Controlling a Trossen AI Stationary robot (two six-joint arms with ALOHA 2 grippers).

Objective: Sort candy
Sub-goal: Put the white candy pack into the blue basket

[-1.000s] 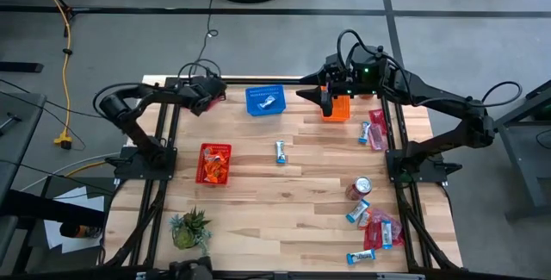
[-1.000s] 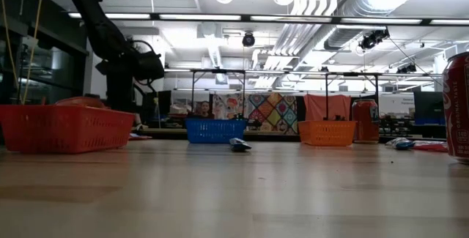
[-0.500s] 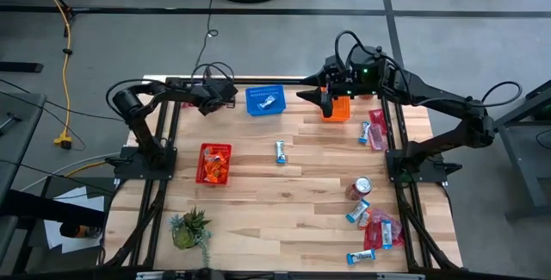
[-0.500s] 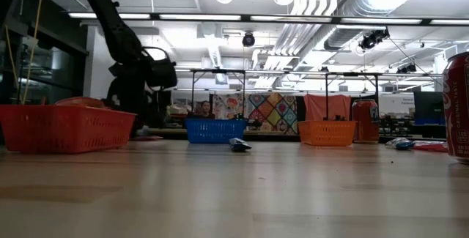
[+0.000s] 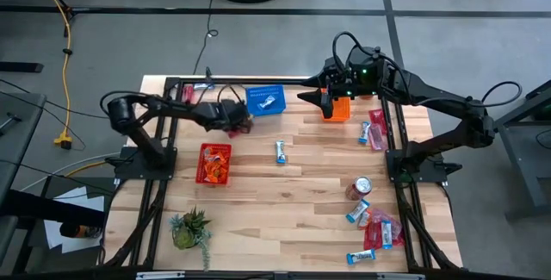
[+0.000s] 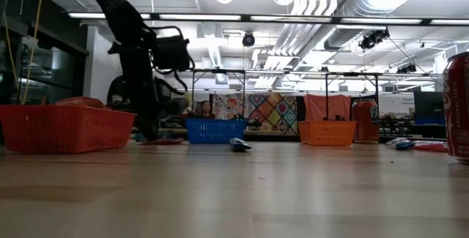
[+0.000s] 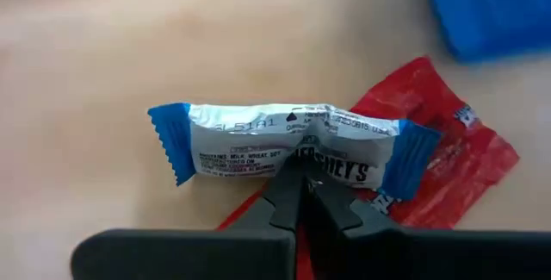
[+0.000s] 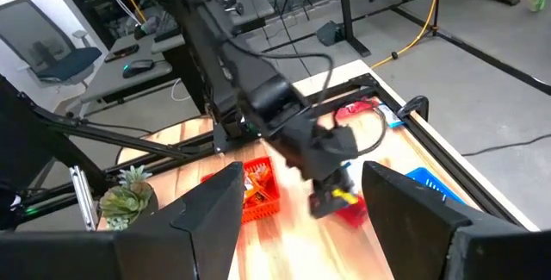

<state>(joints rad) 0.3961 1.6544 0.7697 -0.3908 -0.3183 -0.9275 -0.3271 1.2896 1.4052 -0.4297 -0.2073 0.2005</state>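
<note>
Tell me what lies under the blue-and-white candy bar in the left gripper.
Under the blue-and-white candy bar, pinched by the shut left gripper, is a red candy packet, carried along with the bar. The bar and fingers cover the packet's middle, so anything beneath stays hidden.

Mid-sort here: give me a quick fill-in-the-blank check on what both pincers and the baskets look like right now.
1. The left pincer is shut on a candy bar with a white wrapper and ____ ends.
2. Under that bar lies a ____ packet.
3. The right pincer hangs open above the ____ basket.
4. The candy already in the blue basket is blue and ____.

Missing words: blue; red; orange; white
</note>
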